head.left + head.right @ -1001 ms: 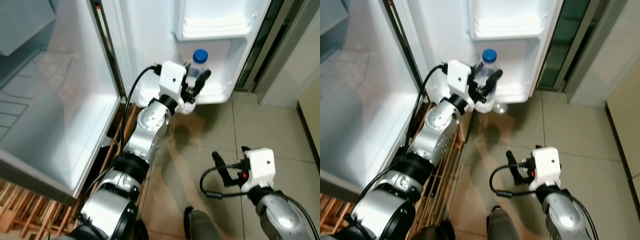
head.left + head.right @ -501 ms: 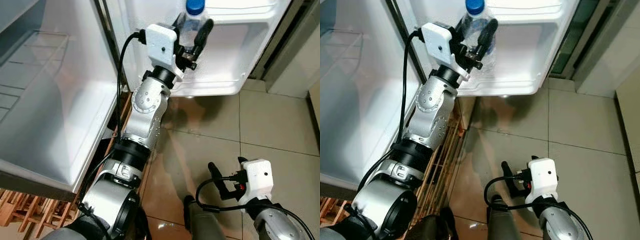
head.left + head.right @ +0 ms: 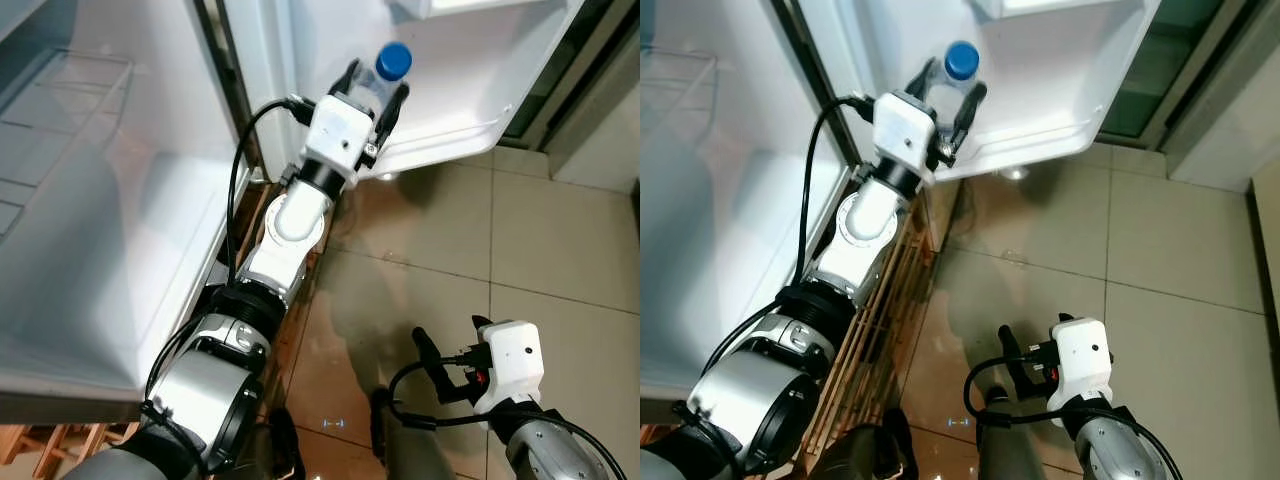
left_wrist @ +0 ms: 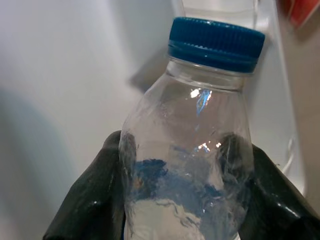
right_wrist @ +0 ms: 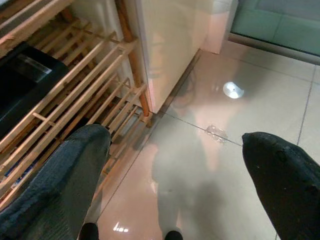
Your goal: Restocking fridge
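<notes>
A clear plastic bottle [image 3: 385,75] with a blue cap [image 4: 216,42] is held up at the left end of the open fridge door's lowest shelf [image 3: 455,120]. My left gripper [image 3: 374,90] is shut on the bottle's body, with a black finger [image 4: 92,200] on each side. I cannot tell whether the bottle rests on the shelf. My right gripper [image 3: 450,342] hangs low over the tiled floor, open with nothing between its fingers [image 5: 75,170].
The fridge's white inner compartment [image 3: 100,200] lies open at the left. A wooden slatted rack [image 5: 75,100] stands at floor level beside the fridge base. Glossy beige floor tiles [image 3: 540,240] spread to the right, and a dark doorway frame [image 3: 590,70] is behind the door.
The whole view has shifted. My left gripper still holds the bottle at the door shelf, and the bottle now leans with its cap more toward the camera. The right arm stays low.
</notes>
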You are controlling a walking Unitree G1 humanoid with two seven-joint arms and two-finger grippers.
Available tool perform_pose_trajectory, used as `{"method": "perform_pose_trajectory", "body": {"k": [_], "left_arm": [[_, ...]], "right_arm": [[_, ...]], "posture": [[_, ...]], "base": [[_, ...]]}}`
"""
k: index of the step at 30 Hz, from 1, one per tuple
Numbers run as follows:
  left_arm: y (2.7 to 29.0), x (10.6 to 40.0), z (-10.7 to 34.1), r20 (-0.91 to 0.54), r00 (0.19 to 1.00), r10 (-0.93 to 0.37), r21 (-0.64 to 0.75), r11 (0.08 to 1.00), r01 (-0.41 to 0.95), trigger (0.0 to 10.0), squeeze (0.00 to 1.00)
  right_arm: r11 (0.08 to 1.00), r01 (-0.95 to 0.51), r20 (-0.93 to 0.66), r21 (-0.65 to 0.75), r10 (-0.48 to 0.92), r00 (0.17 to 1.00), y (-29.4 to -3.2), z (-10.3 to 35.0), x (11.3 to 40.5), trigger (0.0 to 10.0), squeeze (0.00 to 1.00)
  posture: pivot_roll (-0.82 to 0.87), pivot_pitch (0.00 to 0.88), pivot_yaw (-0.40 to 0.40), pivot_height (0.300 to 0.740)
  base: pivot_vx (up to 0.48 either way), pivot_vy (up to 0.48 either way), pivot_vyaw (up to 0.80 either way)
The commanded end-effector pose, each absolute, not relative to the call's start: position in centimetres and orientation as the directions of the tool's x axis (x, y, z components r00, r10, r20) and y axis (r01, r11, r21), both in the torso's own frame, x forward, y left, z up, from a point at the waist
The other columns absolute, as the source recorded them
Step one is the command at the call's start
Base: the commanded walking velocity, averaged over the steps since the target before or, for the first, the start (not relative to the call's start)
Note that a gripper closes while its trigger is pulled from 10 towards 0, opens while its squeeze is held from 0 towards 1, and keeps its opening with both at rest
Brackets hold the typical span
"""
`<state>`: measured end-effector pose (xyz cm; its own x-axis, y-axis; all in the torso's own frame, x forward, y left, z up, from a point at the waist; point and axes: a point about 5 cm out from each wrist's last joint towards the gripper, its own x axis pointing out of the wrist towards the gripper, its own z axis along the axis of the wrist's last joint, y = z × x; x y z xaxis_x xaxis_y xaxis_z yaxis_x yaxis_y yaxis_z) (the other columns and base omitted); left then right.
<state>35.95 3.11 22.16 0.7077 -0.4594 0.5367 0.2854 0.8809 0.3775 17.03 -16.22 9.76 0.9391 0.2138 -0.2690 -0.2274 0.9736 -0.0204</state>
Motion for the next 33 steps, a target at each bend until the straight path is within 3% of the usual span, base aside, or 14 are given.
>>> {"method": "perform_pose_trajectory", "body": {"k": [1,4,7,9,13,18,19,20,21,23,25,26,31,33], "left_arm": [[2.6,36.0,22.0,0.538,0.709,-0.455,0.409,0.877,0.253,10.0,0.00],[2.8,36.8,20.7,0.450,0.789,-0.419,0.365,0.892,0.266,10.0,0.00],[3.4,37.7,19.5,0.335,0.876,-0.347,0.226,0.932,0.283,10.0,0.00],[3.5,37.9,19.3,0.311,0.890,-0.333,0.197,0.939,0.282,10.0,0.00],[3.8,38.9,18.9,0.182,0.951,-0.248,-0.042,0.965,0.260,10.0,0.00],[3.5,39.4,17.9,0.012,0.970,-0.244,-0.262,0.935,0.238,10.0,0.00],[3.3,39.5,17.8,-0.032,0.968,-0.248,-0.345,0.912,0.223,10.0,0.11],[3.2,39.6,18.1,-0.033,0.967,-0.254,-0.369,0.902,0.225,10.0,0.27],[3.2,39.6,18.2,-0.031,0.966,-0.258,-0.383,0.896,0.227,10.0,0.52],[3.1,39.7,18.6,-0.022,0.967,-0.255,-0.411,0.884,0.223,10.0,0.52],[3.0,40.0,19.8,0.005,0.966,-0.258,-0.435,0.870,0.234,10.0,0.88],[2.7,40.3,21.7,0.076,0.960,-0.268,-0.402,0.873,0.276,10.0,1.00],[2.3,40.2,24.3,0.207,0.935,-0.288,-0.234,0.914,0.333,10.0,1.00],[1.7,39.8,26.3,0.312,0.896,-0.314,-0.100,0.928,0.360,10.0,1.00]], "right_arm": [[0.974,-0.226,-0.290,-0.028,0.209,0.934,-16.2,9.6,16.6,10.0,0.18],[0.973,-0.228,-0.291,-0.028,0.211,0.933,-16.2,9.6,16.6,10.0,0.18],[0.973,-0.229,-0.293,-0.028,0.211,0.932,-16.2,9.6,16.5,10.0,0.18],[0.973,-0.230,-0.294,-0.029,0.212,0.932,-16.2,9.6,16.6,10.0,0.18],[0.971,-0.238,-0.294,-0.032,0.219,0.930,-16.1,9.6,16.9,10.0,0.18],[0.970,-0.242,-0.294,-0.037,0.221,0.930,-16.3,9.5,17.2,10.0,0.18],[0.969,-0.243,-0.293,-0.040,0.221,0.930,-16.3,9.5,17.3,10.0,0.18],[0.969,-0.243,-0.292,-0.041,0.221,0.931,-16.3,9.5,17.4,10.0,0.18],[0.969,-0.243,-0.291,-0.042,0.220,0.931,-16.3,9.5,17.4,10.0,0.18],[0.969,-0.243,-0.291,-0.043,0.221,0.931,-16.3,9.6,17.5,10.0,0.18],[0.969,-0.244,-0.290,-0.046,0.221,0.931,-16.3,9.5,17.6,10.0,0.18],[0.968,-0.245,-0.288,-0.049,0.221,0.932,-16.4,9.6,17.7,10.0,0.18],[0.968,-0.247,-0.285,-0.054,0.222,0.932,-16.5,9.6,18.0,10.0,0.18],[0.966,-0.253,-0.282,-0.057,0.227,0.932,-16.5,9.6,18.3,10.0,0.18]], "posture": [[-0.42,0.267,0.075,0.740],[-0.42,0.267,0.073,0.740],[-0.41,0.264,0.070,0.740],[-0.41,0.264,0.070,0.740],[-0.41,0.257,0.065,0.740],[-0.40,0.246,0.065,0.740],[-0.40,0.243,0.066,0.740],[-0.40,0.243,0.066,0.740],[-0.40,0.240,0.065,0.740],[-0.40,0.240,0.065,0.740],[-0.40,0.232,0.065,0.740],[-0.40,0.225,0.063,0.740],[-0.40,0.218,0.060,0.740],[-0.39,0.209,0.057,0.740]], "base": [[0.000,0.000,0.00],[0.000,0.000,0.00],[0.000,0.000,0.00],[0.000,0.000,0.00],[0.000,0.000,0.00],[0.000,0.000,0.00],[0.000,0.000,0.00],[0.000,0.000,0.00],[0.000,0.000,0.00],[0.000,0.000,0.00],[0.000,0.000,0.00],[0.000,0.000,0.00],[0.000,0.000,0.00],[0.000,0.000,0.00]]}}
